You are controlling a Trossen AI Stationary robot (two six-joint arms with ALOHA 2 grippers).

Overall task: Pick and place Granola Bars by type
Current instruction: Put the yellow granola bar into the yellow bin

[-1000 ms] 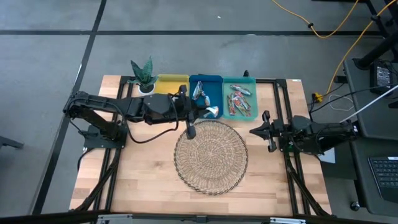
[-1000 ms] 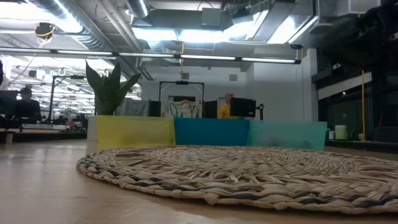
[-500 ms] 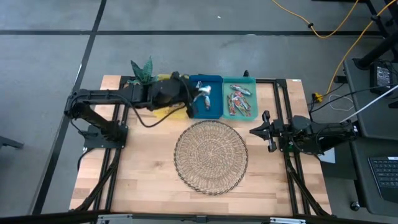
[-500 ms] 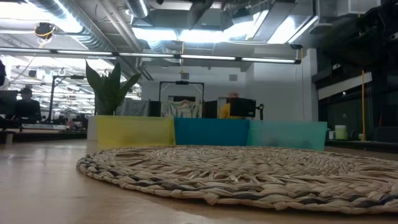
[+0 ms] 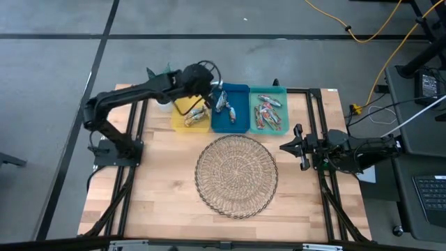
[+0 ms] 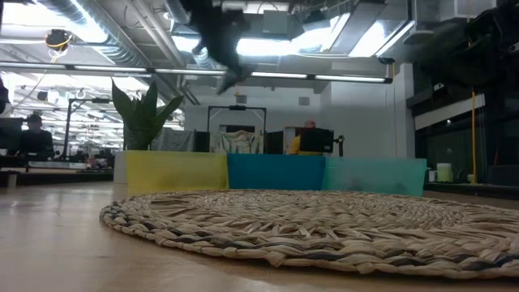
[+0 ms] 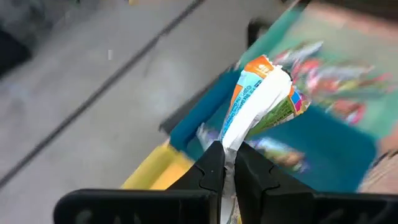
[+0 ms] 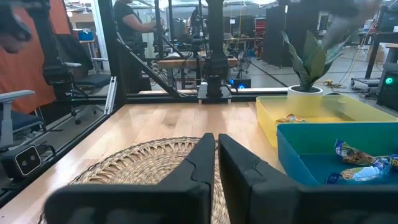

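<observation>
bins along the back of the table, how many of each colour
yellow bin: 1
blue bin: 1
teal bin: 1
total: 3

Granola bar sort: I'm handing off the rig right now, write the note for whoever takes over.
Left gripper: shut on a granola bar, raised above the yellow bin and blue bin.
Right gripper: shut, empty, waiting at the table's right side beside the woven mat.
Done: bars lie in all three bins, most in the green bin; the mat has no bars on it.
Left: drop the held bar into the bin of its type; which one, the pictures do not settle. Then park the left arm.
</observation>
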